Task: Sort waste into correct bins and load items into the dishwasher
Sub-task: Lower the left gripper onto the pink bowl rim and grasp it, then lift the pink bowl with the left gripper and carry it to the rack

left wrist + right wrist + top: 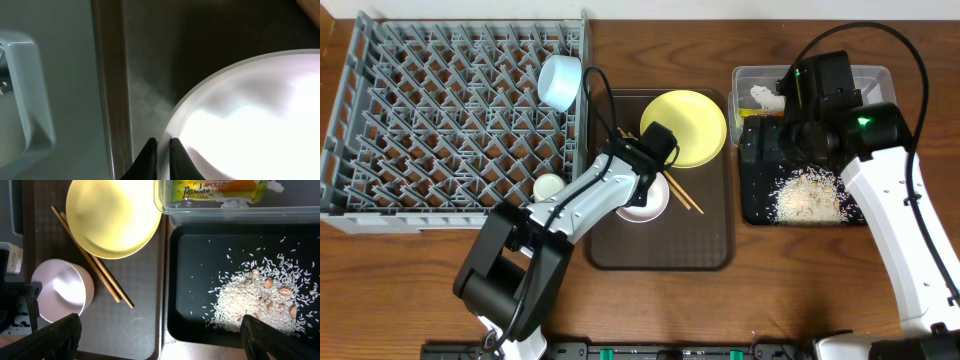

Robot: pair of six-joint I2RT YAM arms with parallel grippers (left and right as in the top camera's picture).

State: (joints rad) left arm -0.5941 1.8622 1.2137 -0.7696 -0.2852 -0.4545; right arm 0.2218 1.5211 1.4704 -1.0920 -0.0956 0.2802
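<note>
My left gripper [650, 180] is shut on the near rim of the white bowl [645, 203], which sits on the brown tray; the wrist view shows the fingers [162, 150] pinching the bowl's rim [240, 120]. The yellow plate [685, 125] and chopsticks [678, 192] lie on the same tray. The light-blue bowl [560, 80] and small white cup [548, 187] are in the grey dish rack [440, 110]. My right gripper [160, 340] is open and empty, above the black tray [752, 190] holding rice [810, 195]. The clear tub [880, 75] holds the tissue [767, 97] and wrapper [220, 190].
The brown serving tray [660, 245] lies between the rack and the black tray. In the right wrist view the plate [112, 217], chopsticks [92, 262] and white bowl [62, 290] lie left of the black tray [190, 280]. Wooden table surrounds everything.
</note>
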